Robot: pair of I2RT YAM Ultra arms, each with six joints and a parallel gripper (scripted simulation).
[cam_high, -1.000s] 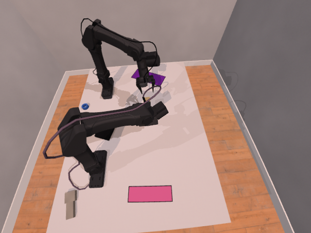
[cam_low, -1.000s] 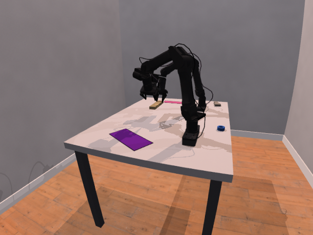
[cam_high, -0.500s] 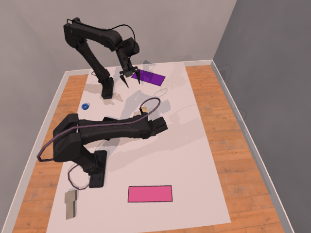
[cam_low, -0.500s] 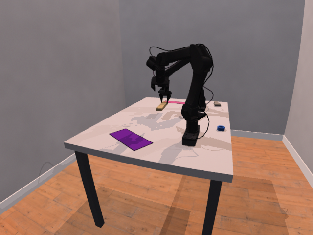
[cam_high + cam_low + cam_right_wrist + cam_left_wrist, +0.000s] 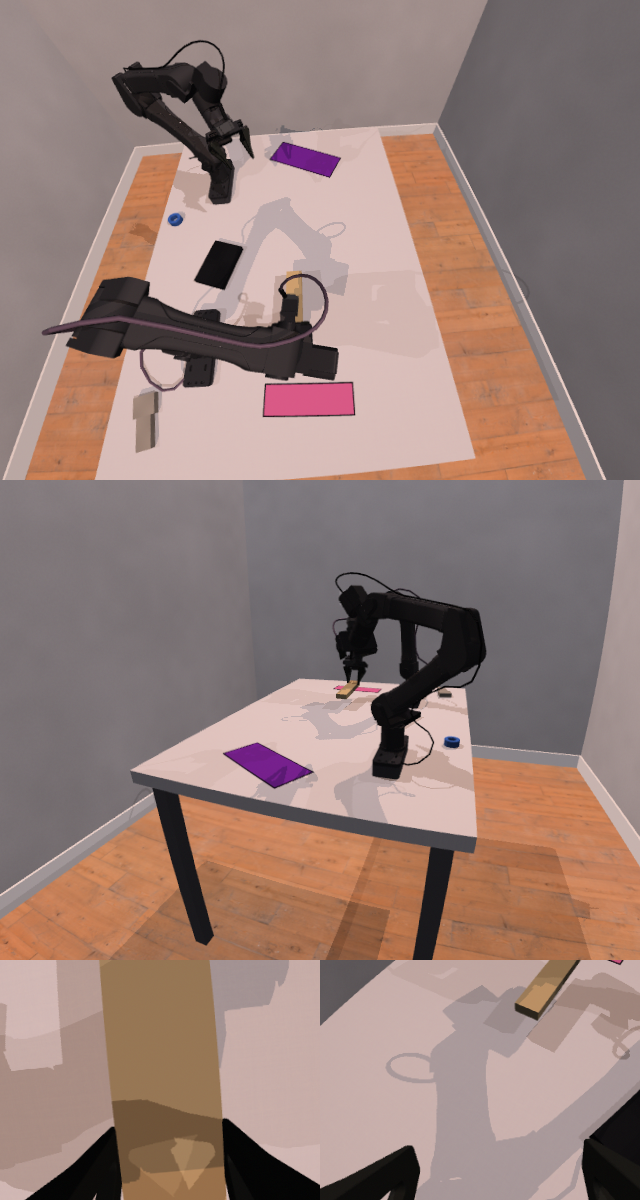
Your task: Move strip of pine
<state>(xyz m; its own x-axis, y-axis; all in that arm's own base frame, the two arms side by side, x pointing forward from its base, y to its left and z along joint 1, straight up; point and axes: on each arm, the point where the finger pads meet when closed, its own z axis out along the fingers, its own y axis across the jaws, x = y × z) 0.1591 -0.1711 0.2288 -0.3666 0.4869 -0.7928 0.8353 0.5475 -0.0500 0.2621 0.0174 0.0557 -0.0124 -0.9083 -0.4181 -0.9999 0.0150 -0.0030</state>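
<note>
The pine strip (image 5: 294, 281) is a light-brown flat board, held in the air over the middle of the table. My right gripper (image 5: 293, 303) is shut on its near end. In the right wrist view the strip (image 5: 160, 1054) runs away from the fingers, which press on both sides. The pink rectangle (image 5: 308, 398) lies near the front edge, apart from the strip. My left gripper (image 5: 240, 136) is open and empty, raised at the back. The left wrist view shows its fingers far from the strip (image 5: 550, 980), which casts a shadow on the table.
A purple rectangle (image 5: 306, 159) lies at the back near the left gripper. A black rectangle (image 5: 219, 264) lies left of the middle. A blue ring (image 5: 178, 219) sits by the left arm's base. A grey block (image 5: 145, 421) stands at the front left.
</note>
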